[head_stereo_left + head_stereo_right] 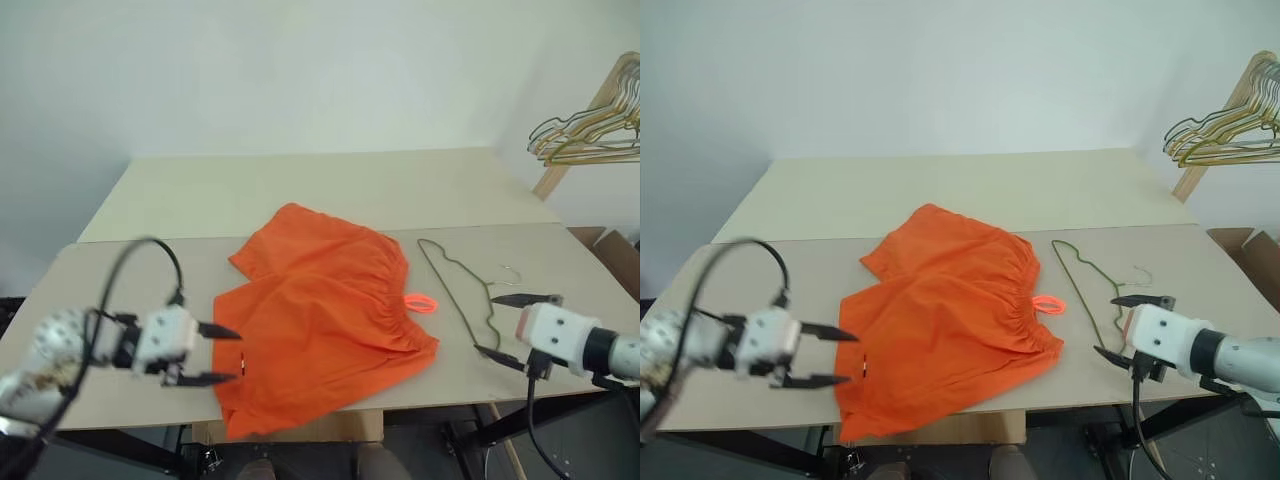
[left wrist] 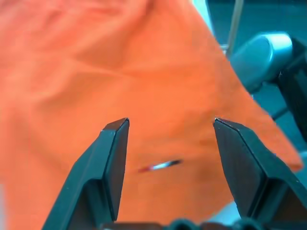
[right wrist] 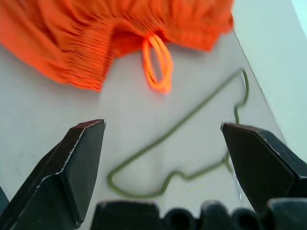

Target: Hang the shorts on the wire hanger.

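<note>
Two grippers, left gripper (image 1: 222,354) and right gripper (image 1: 512,330), jaws open, empty; one shorts (image 1: 325,315); one wire hanger (image 1: 462,290).

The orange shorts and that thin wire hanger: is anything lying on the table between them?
Only the shorts' small orange loop, reaching toward the wire hanger; otherwise bare tabletop, seen in the left eye view.

Head stereo looks down over table (image 1: 120,400); wrist cameras close, probably both sharing shorts (image 3: 96,38).
</note>
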